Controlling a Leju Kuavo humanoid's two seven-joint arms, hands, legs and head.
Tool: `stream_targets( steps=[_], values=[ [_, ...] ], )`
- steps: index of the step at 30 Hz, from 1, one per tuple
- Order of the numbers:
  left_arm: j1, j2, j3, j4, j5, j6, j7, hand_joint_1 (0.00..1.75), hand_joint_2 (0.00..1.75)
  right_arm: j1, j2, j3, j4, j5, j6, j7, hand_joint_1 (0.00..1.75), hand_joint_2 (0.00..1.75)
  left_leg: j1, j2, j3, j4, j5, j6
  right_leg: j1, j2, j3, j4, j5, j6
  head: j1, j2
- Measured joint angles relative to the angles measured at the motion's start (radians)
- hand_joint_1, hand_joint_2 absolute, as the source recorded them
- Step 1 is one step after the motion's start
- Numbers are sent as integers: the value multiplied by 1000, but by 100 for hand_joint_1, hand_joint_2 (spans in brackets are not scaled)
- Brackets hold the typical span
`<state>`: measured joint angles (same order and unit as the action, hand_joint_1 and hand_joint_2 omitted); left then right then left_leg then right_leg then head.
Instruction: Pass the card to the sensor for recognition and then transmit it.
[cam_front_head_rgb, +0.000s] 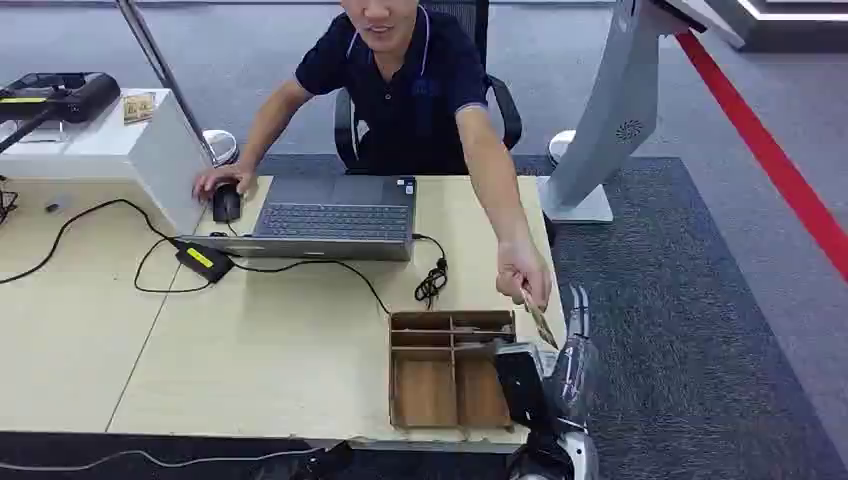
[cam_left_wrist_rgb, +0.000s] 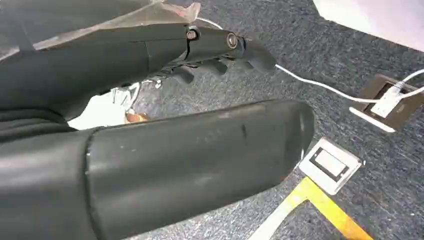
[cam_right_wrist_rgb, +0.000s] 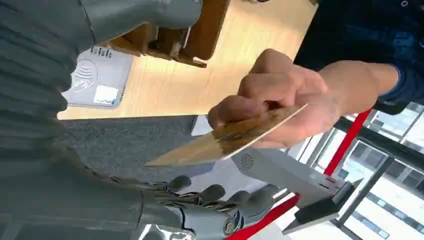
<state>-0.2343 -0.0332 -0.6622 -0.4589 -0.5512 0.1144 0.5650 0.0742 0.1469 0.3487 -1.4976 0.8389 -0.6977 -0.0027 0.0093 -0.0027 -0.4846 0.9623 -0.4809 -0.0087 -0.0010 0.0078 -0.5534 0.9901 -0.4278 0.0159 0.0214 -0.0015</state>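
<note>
The handover is the step in hand: a person (cam_front_head_rgb: 420, 90) seated at the far side of the table (cam_front_head_rgb: 250, 350) is reaching an arm out over its right end and holding the card (cam_right_wrist_rgb: 225, 140) out toward the robot. In the right wrist view the person's hand (cam_right_wrist_rgb: 275, 107) is pinching the card at one end, with the free end pointing toward the right hand (cam_right_wrist_rgb: 165, 165), whose thumb and fingers (cam_right_wrist_rgb: 220, 200) are lying apart with that end between them. The card is sitting in that gap, close to the fingers but apparently not touching them, so I judge the grasp not yet made. In the head view the right hand (cam_front_head_rgb: 548, 375) is hovering at the table's near right corner, just right of the wooden tray (cam_front_head_rgb: 400, 380), with the card (cam_front_head_rgb: 540, 322) just above it. The next move seems to call for closing thumb and fingers onto the card's free end, then carrying it to the sensor (cam_right_wrist_rgb: 97, 80), the grey reader lying on the table beside the tray. The left hand (cam_left_wrist_rgb: 165, 120) is hanging over the carpet, holding nothing, its fingers (cam_left_wrist_rgb: 215, 62) slightly curled and away from the thumb.
</note>
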Motion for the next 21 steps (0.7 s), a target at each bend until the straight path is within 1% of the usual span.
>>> stream_targets(
  steps=[13, 14, 15, 16, 17, 18, 19, 21],
  values=[
    [-1, 0, -1, 0, -6, 0, 0, 0, 0, -1, -1, 0, -22, 0, 0, 1, 0, 175, 0, 0, 0, 0, 0, 0, 0, 0, 0, 0, 0, 0, 0, 0],
    [-1, 0, -1, 0, -6, 0, 0, 0, 0, -1, -1, 0, -22, 0, 0, 0, 3, 175, 0, 0, 0, 0, 0, 0, 0, 0, 0, 0, 0, 0, 0, 0],
    [-1, 0, -1, 0, -6, 0, 0, 0, 0, -1, -1, 0, -22, 0, 0, 0, 31, 175, 0, 0, 0, 0, 0, 0, 0, 0, 0, 0, 0, 0, 0, 0],
    [-1, 0, -1, 0, -6, 0, 0, 0, 0, -1, -1, 0, -22, 0, 0, 0, 138, 175, 0, 0, 0, 0, 0, 0, 0, 0, 0, 0, 0, 0, 0, 0],
    [-2, 0, -1, 0, -6, 0, 0, 0, 0, -1, -1, 0, -21, 0, 0, 0, 138, 175, 0, 0, 0, 0, 0, 0, 0, 0, 0, 0, 0, 0, 0, 0],
    [-2, 0, -1, 0, -6, 0, 0, 0, 0, -1, -1, 0, -22, 0, 0, 0, 166, 175, 0, 0, 0, 0, 0, 0, 0, 0, 0, 0, 0, 0, 0, 0],
    [-2, 0, -1, 0, -6, 0, 0, 0, 0, -1, -1, 0, -21, 0, 0, 0, 175, 175, 0, 0, 0, 0, 0, 0, 0, 0, 0, 0, 0, 0, 0, 0],
    [-2, 0, -1, 0, -6, 0, -1, 0, 0, -1, -1, 0, -21, 0, 0, -1, 175, 175, 0, 0, 0, 0, 0, 0, 0, 0, 0, 0, 0, 0, 0, 0]
  ],
)
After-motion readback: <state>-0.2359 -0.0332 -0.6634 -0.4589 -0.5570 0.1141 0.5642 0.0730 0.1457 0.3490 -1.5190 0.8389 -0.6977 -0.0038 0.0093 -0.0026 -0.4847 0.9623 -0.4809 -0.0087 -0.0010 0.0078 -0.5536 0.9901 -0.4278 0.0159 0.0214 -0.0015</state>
